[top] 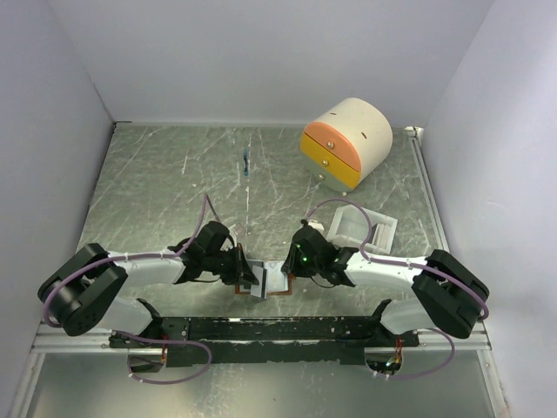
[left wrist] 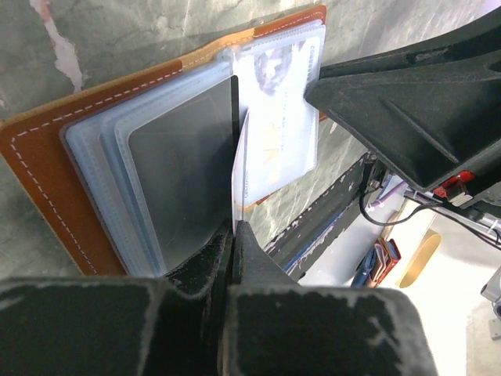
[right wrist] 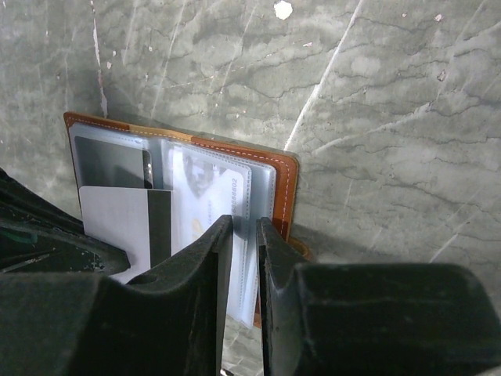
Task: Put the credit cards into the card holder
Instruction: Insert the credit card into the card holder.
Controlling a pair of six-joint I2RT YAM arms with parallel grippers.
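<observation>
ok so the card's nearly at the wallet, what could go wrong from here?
1. The left gripper pinches the striped card by one edge only. Pushed against a pocket lip, it could pivot or slip out.
2. The right gripper clamps the card holder at one side only, so a push may drag or fold it.
3. Both grippers sit very close, and their fingers could collide.

Three credit cards (right wrist: 106, 160) (right wrist: 207, 196) (right wrist: 117, 219) — one card holder (right wrist: 286, 188).
</observation>
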